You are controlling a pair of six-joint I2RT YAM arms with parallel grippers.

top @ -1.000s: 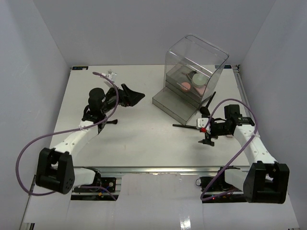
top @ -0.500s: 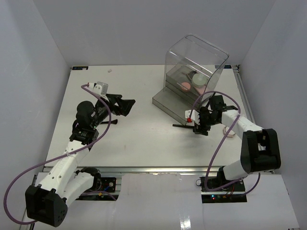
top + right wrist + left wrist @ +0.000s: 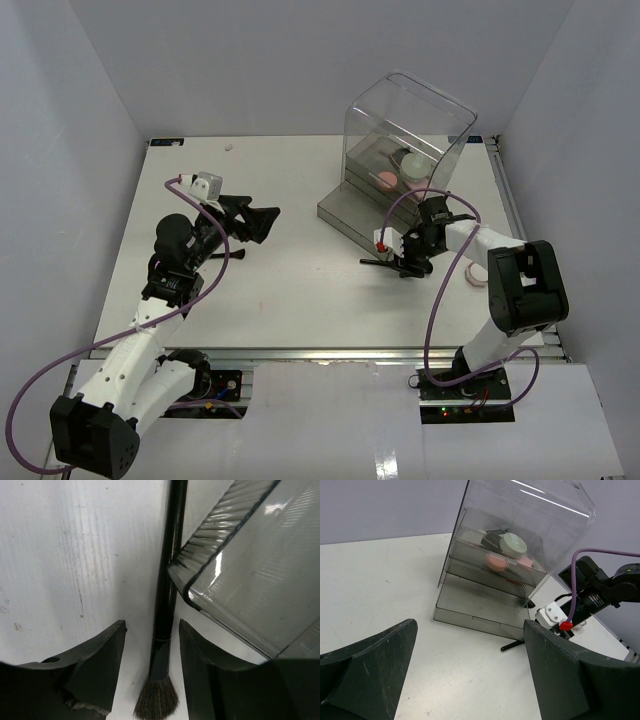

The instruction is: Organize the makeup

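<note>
A black-handled brush (image 3: 164,605) lies on the table by the corner of the pulled-out bottom drawer (image 3: 235,580). My right gripper (image 3: 151,630) straddles it just above the bristles, open, with a gap on each side of the handle. From above, the right gripper (image 3: 408,262) sits at the brush (image 3: 378,263) in front of the clear drawer box (image 3: 400,165). A pink compact (image 3: 496,561) and a pale green compact (image 3: 513,543) rest in an upper drawer. My left gripper (image 3: 262,222) hangs open and empty over the left middle of the table.
A pale pink round item (image 3: 477,276) lies on the table inside the bend of the right arm. A short dark stick (image 3: 232,254) lies beside the left arm. A tiny pink thing (image 3: 229,147) sits at the far edge. White walls enclose the table.
My right gripper moved left to the brush and its jaws narrowed around the handle. The left arm swung back and its gripper shifted slightly left.
</note>
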